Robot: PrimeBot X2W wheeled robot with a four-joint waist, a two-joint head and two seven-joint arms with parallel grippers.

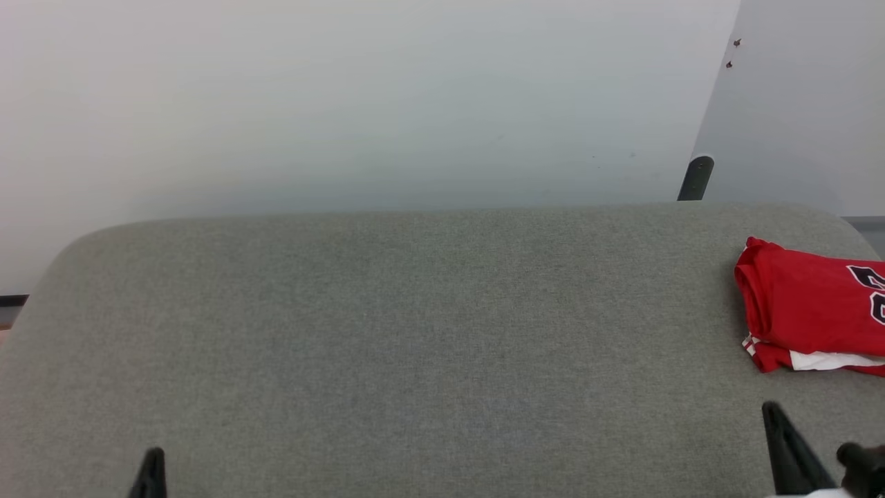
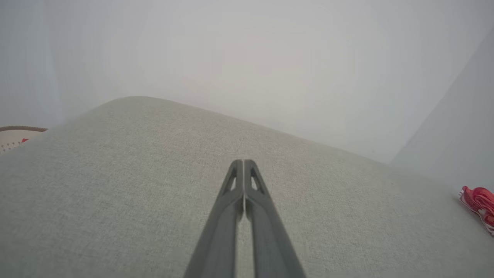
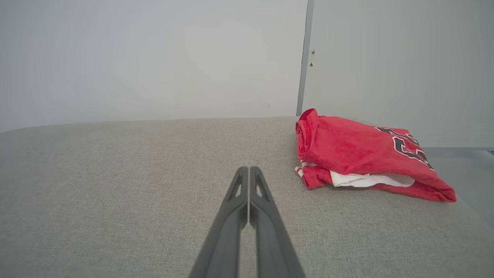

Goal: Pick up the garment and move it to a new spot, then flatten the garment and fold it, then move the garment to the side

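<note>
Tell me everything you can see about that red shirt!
The shirt is a red sports jersey of soft-looking cloth, folded into a thick bundle. A white layer and a bit of red-and-white striped trim peek out along its near edge. Black numbers edged in white show on top, partly hidden. It lies near the right end of the grey pad. Only the pad touches it; nothing holds it.

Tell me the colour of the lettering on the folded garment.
Black with white outlines on the red garment, clearest in the right wrist view.
</note>
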